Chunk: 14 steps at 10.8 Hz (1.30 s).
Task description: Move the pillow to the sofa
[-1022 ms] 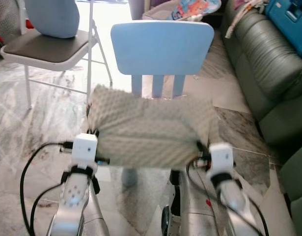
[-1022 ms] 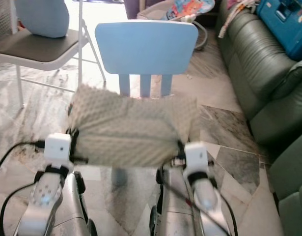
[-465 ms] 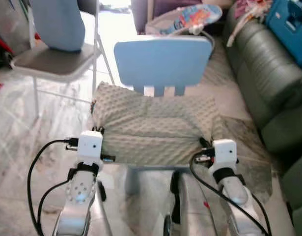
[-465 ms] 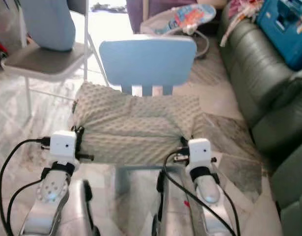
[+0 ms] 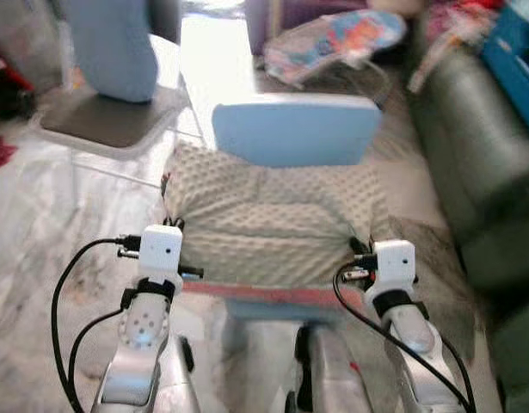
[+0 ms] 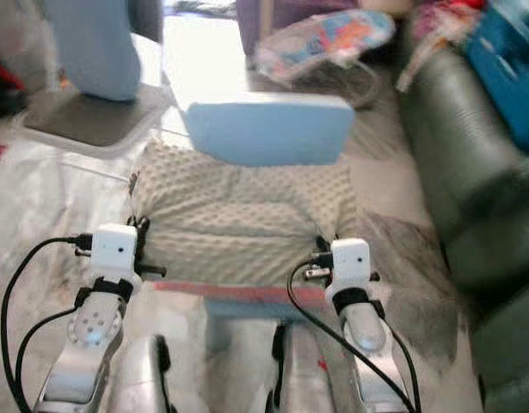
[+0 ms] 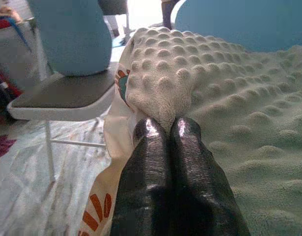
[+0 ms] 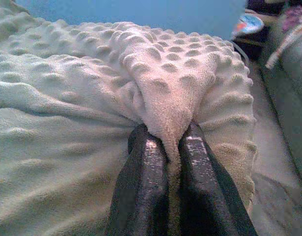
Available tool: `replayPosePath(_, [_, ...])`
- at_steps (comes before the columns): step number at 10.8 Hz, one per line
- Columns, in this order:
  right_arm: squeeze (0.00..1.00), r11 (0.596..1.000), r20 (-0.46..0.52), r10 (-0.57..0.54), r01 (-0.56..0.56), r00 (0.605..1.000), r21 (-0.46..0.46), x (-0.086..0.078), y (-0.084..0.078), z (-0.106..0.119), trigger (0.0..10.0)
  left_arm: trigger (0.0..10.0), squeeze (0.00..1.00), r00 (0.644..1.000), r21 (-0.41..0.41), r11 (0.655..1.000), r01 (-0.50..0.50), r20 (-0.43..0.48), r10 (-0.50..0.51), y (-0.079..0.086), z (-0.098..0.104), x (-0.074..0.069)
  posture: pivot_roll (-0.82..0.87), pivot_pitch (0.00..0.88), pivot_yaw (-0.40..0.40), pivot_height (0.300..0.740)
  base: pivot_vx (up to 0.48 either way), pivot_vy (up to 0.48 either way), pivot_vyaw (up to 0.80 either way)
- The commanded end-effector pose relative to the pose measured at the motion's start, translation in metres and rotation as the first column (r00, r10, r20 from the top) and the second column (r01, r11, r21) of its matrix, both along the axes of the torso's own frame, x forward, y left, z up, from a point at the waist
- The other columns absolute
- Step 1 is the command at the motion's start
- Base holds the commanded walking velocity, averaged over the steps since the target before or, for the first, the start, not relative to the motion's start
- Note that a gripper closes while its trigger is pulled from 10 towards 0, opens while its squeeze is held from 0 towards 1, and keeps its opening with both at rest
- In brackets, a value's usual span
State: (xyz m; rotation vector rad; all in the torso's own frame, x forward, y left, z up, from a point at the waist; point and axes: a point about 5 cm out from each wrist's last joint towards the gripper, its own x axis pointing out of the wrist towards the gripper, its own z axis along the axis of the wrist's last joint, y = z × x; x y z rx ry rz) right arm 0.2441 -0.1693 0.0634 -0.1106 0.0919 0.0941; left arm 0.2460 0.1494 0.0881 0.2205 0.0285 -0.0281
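1. While both arms carry the load, keep each pinch firm: the left gripper (image 7: 166,130) has its fingers pressed together on a fold of the pillow (image 5: 277,225), and the right gripper (image 8: 165,142) nips a fold on the opposite side.
2. Hold the pillow level above the small blue chair (image 5: 292,129).
3. Turn right toward the dark sofa (image 5: 470,172), lifting evenly so neither fold slips.

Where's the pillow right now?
The pillow is straight ahead over the small blue chair, pinched at its ends by the left gripper and right gripper; the sofa is to the right.
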Motion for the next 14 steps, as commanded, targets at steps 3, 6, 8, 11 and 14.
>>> replayPosePath(3, [0.00,1.000,0.038,0.003,-0.004,0.999,0.016,0.006,0.000,0.011,10.0,10.0,0.00,0.999,0.001,0.999,0.039,0.013,-0.039,-0.007,0.002,0.004,0.01,0.000,-0.045,0.716,0.000,0.000,0.00])
replayPosePath(6, [0.00,1.000,0.039,-0.009,0.008,0.999,0.023,0.005,-0.001,0.011,10.0,10.0,0.00,0.998,0.005,0.998,0.058,0.001,-0.058,-0.013,0.000,0.006,0.00,0.000,-0.047,0.740,0.000,0.000,0.00])
replayPosePath(8, [0.00,1.000,0.037,-0.013,0.012,0.999,0.022,0.005,-0.003,0.011,10.0,10.0,0.00,0.996,-0.034,0.996,0.083,-0.010,-0.084,-0.015,-0.001,0.008,-0.01,0.000,-0.050,0.740,0.000,0.000,0.00])
replayPosePath(11, [0.00,1.000,0.030,-0.016,0.016,0.999,0.020,0.001,-0.004,0.010,10.0,10.0,0.00,0.995,-0.075,0.994,0.084,-0.041,-0.088,-0.016,-0.005,0.009,-0.02,0.000,-0.053,0.740,0.000,0.000,0.00])
replayPosePath(14, [0.00,0.997,-0.001,-0.055,0.055,0.999,0.045,0.001,-0.006,0.007,10.0,10.0,0.00,0.990,-0.114,0.985,0.127,-0.053,-0.133,-0.020,-0.006,0.008,-0.02,0.000,-0.052,0.740,0.000,0.000,0.00])
